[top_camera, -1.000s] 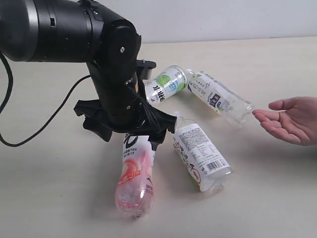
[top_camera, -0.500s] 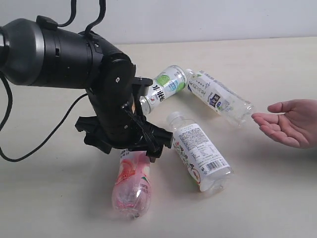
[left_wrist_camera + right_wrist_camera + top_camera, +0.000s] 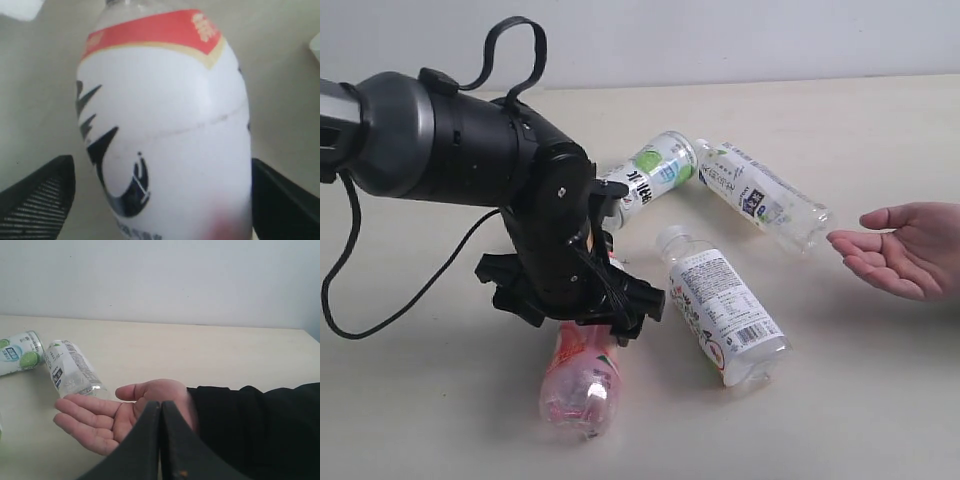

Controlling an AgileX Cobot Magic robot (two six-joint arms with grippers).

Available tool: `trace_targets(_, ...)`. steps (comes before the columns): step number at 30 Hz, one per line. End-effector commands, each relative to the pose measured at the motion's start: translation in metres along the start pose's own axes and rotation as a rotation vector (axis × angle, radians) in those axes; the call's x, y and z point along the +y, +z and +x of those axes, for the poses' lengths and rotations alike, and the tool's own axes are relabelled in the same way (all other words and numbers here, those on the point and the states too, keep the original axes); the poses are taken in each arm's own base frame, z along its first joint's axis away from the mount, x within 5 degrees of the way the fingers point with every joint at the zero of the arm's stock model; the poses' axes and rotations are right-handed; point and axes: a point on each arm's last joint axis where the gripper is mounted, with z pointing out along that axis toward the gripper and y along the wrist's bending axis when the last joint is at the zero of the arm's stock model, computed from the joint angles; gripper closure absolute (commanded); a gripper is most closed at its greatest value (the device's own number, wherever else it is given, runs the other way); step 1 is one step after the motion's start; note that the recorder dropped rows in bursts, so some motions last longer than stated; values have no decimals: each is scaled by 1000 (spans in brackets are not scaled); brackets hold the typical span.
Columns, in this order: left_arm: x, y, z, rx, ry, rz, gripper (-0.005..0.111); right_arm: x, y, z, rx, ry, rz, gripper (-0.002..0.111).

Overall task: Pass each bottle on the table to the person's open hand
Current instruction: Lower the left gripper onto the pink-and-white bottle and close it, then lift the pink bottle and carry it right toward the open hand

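Note:
The pink bottle (image 3: 580,385) lies on the table (image 3: 860,400) at the front left, its white and red label filling the left wrist view (image 3: 165,125). My left gripper (image 3: 582,318) (image 3: 162,200) is open, low over the bottle, one finger on each side of its upper body. Three white-capped bottles lie nearby: one (image 3: 725,315) in the middle, one (image 3: 765,195) pointing toward the hand, one (image 3: 650,170) behind my arm. The person's open hand (image 3: 905,250) (image 3: 115,417) waits palm up at the right. My right gripper (image 3: 161,412) is shut and empty, just in front of that hand.
A black cable (image 3: 410,290) hangs in a loop from my left arm. The person's black sleeve (image 3: 250,430) fills the space beside my right gripper. Two of the labelled bottles (image 3: 72,372) (image 3: 17,352) show beyond the hand in the right wrist view.
My left arm has come down over the pink bottle, so its fingers now straddle the body. The hand and the other bottles have stayed put.

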Motion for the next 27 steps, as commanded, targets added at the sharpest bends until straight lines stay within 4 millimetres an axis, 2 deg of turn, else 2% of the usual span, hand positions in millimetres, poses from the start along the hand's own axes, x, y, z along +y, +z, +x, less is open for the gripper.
trace_targets(1,-2,9,2,11,15,-3,35,0,0,1,-8,-3,-1,108)
trace_targets(13,0,3,5,37,20,-19,107,0,0,1,-8,-3,-1,108)
trace_targets(15,1,2,5,46,29,-24,107,0,0,1,-8,-3,-1,108)
trace_targets(17,1,-8,5,40,31,-21,107,0,0,1,-8,-3,-1,108)
trace_targets(23,-3,-70,-3,-68,11,55,107,0,0,1,-8,-3,-1,108)
trace_targets(24,-6,-85,-5,-98,-7,97,107,0,0,1,-8,-3,-1,108)
trace_targets(27,-15,-108,-8,-140,-60,222,107,0,0,1,-8,-3,-1,108)
